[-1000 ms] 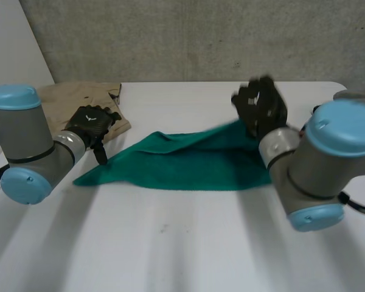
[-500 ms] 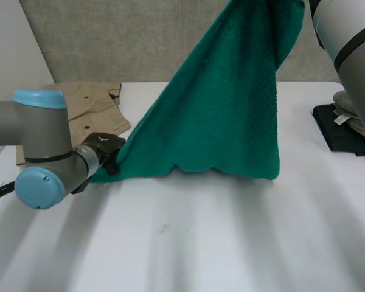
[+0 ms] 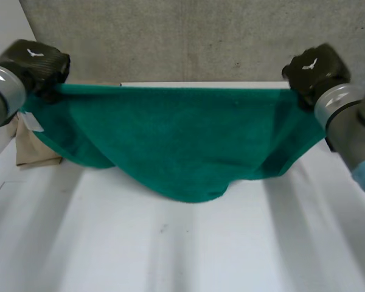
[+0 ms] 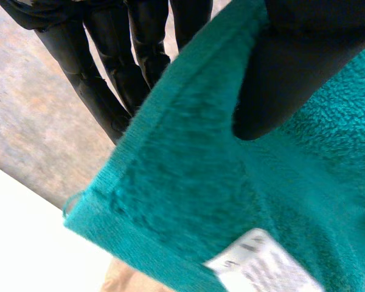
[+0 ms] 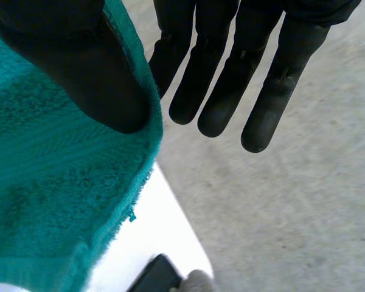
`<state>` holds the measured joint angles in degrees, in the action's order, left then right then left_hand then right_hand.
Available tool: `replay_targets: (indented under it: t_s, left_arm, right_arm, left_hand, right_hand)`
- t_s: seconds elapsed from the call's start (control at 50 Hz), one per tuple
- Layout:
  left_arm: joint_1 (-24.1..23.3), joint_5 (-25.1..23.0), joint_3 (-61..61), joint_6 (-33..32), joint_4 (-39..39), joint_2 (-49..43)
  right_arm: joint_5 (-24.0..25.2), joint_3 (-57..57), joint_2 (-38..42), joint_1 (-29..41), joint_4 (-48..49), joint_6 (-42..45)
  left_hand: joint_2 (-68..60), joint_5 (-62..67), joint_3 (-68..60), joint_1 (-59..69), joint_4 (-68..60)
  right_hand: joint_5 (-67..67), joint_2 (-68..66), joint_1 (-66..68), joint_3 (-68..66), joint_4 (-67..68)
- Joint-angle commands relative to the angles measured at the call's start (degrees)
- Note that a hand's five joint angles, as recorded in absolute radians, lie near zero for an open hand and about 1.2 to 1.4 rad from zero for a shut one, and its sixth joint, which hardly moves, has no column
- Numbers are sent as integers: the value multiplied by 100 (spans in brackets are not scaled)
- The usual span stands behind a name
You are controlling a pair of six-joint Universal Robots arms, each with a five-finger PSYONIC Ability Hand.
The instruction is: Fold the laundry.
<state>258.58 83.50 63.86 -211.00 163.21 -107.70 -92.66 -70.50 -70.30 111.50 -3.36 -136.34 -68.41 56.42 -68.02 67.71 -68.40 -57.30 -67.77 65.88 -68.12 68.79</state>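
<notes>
Before the grey wall, above the white tabletop, your left hand at 10 o'clock and right hand at 2 o'clock hold the towel spread, fingers pinching its top corners; next, probably lower it flat for folding.

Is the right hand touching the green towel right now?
Touching. In the right wrist view the thumb of the right hand presses on the green towel at its corner, with the fingers behind the edge.
</notes>
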Motion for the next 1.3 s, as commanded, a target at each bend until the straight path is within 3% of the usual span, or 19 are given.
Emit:
replay_targets:
  t_s: [0.02, 0.1, 0.18, 0.3, 0.38, 0.64, 0.82, 0.9, 1.02, 1.08, 1.12, 1.3]
  left_arm:
    - [-264, 385, -1740, -590, -17, -1926]
    - [-326, 571, -3436, -556, 79, -2632]
    - [-370, 738, -4530, -267, 535, -2651]
    - [-378, 1159, -4436, 445, 1641, -2116]
    - [-361, 1090, -3770, 551, 1907, -1835]
    - [-282, 712, -745, 639, 1943, -1210]
    - [-141, 475, 873, 43, 2250, -1640]
    - [-45, 308, 1163, -309, 2391, -1825]
    - [78, 115, 1462, -521, 2338, -1773]
    - [149, -35, 1621, -556, 2338, -1702]
    - [210, -201, 1691, -556, 2338, -1667]
    - [351, -404, 1928, -740, 1917, -1413]
  right_arm:
    - [-102, 877, 1208, 152, 509, -191]
    - [-295, 2150, 2026, 188, 1387, -341]
    - [-594, 3032, 2310, 92, 2355, -446]
    - [-788, 2798, 1916, -102, 3857, -1288]
    - [-727, 2175, 1520, -102, 4378, -1580]
    - [-165, -402, 719, -23, 3342, -1852]
    - [143, -1809, 921, -321, 2902, -1642]
    - [284, -2152, 974, -427, 2911, -1414]
    - [442, -2425, 948, -480, 2893, -1167]
    - [433, -2469, 921, -471, 2884, -1105]
    - [416, -2512, 860, -471, 2858, -1097]
    - [407, -2548, 605, -532, 2472, -790]
  left_hand:
    - [-1159, 1358, -1198, 1229, -1160]
    - [-1159, 1358, -1198, 1229, -1160]
    - [-1159, 1358, -1198, 1229, -1160]
    - [-1159, 1358, -1198, 1229, -1160]
    - [-1159, 1358, -1198, 1229, -1160]
    - [-1159, 1358, -1198, 1229, -1160]
    - [-1078, 1276, -1116, 1148, -1078]
    - [754, -555, 715, -683, 753]
    - [1581, -1382, 1542, -1511, 1580]
    - [762, -563, 723, -691, 761]
    - [-1147, 1346, -1186, 1218, -1148]
    - [-1159, 1358, -1198, 1229, -1160]
  right_hand:
    - [-1270, -1223, 1412, -1188, 1121]
    - [-1270, -1223, 1412, -1188, 1121]
    - [-1270, -1223, 1412, -1188, 1121]
    - [-1270, -1223, 1412, -1188, 1121]
    - [-1270, -1223, 1412, -1188, 1121]
    - [-1270, -1223, 1412, -1188, 1121]
    - [-1270, -1223, 1412, -1188, 1121]
    - [-1270, -1223, 1412, -1188, 1121]
    - [-1270, -1223, 1412, -1188, 1121]
    - [-1270, -1223, 1412, -1188, 1121]
    - [-1270, -1223, 1412, -1188, 1121]
    - [-1270, -1223, 1412, -1188, 1121]
